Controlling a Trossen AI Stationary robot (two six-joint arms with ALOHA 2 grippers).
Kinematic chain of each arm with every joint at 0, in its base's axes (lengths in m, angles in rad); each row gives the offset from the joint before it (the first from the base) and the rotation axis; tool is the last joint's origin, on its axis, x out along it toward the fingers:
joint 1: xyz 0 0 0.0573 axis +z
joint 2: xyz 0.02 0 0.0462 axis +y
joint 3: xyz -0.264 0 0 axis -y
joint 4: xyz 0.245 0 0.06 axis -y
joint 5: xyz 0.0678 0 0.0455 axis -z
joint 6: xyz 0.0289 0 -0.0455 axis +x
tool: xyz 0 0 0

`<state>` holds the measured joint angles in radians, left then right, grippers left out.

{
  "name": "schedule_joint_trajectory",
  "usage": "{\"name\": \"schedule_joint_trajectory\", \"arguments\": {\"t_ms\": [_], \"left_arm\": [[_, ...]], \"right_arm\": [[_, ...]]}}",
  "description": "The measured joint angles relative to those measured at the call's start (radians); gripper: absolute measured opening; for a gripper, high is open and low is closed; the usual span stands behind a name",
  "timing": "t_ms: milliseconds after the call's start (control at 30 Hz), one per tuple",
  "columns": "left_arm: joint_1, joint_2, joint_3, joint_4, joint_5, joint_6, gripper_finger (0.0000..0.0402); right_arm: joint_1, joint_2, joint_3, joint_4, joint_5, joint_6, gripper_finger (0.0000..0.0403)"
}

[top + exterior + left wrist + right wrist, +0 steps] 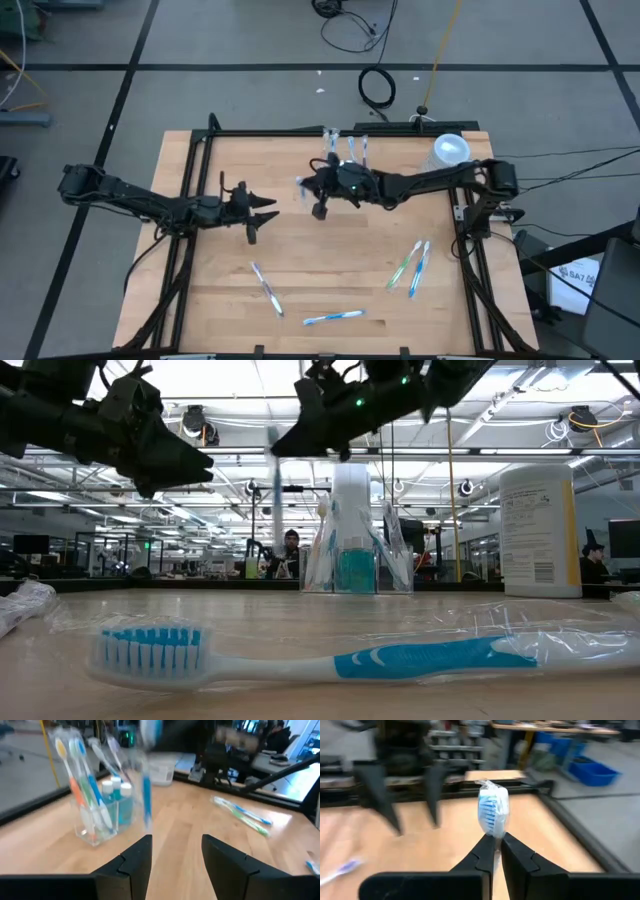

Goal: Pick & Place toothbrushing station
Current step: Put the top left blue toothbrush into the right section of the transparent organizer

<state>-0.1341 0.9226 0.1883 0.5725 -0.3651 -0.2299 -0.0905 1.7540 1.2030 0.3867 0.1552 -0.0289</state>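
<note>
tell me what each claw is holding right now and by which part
The right claw is shut on a wrapped blue toothbrush, pinching it just below the bristle head, above the table. The left claw is open and holds nothing.

— What lies on the wooden table (300, 255)?
— Wrapped toothbrushes: one blue (333, 317) near the front edge, another (266, 288) left of it, a green and blue pair (411, 266) to the right.
— And at the back?
— A whitish cylinder (449, 152) in the right corner; a black cable coil (377, 87) on the floor beyond.
</note>
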Motion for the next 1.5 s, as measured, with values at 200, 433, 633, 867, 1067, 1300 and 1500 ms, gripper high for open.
{"name": "schedule_joint_trajectory", "arguments": {"t_ms": [200, 433, 633, 867, 1067, 1300, 1500], "left_arm": [[0.0, 0.0, 0.0, -0.055, 0.003, -0.044, 0.0171], [0.0, 0.0, 0.0, -0.072, 0.003, -0.072, 0.0166], [0.0, 0.0, 0.0, -0.083, 0.0, -0.068, 0.0166], [0.0, 0.0, 0.0, -0.083, -0.002, -0.059, 0.0166], [0.0, 0.0, 0.0, -0.083, -0.002, -0.058, 0.0166], [0.0, 0.0, 0.0, -0.083, -0.002, -0.061, 0.0166], [0.0, 0.0, 0.0, -0.083, -0.002, -0.061, 0.0166]], "right_arm": [[0.037, -0.115, -0.008, -0.145, 0.355, -0.007, 0.0014], [0.055, -0.193, -0.147, -0.078, 0.775, 0.018, 0.0014], [0.039, -0.213, -0.312, 0.236, 0.783, 0.011, 0.0013], [0.099, -0.214, -0.354, 0.456, 0.816, -0.162, 0.0013], [0.155, -0.214, -0.354, 0.462, 1.033, -0.225, 0.0013], [0.143, -0.214, -0.354, 0.332, 1.05, -0.078, 0.0013], [0.094, -0.214, -0.354, 0.135, 1.043, 0.169, 0.0013]]}}
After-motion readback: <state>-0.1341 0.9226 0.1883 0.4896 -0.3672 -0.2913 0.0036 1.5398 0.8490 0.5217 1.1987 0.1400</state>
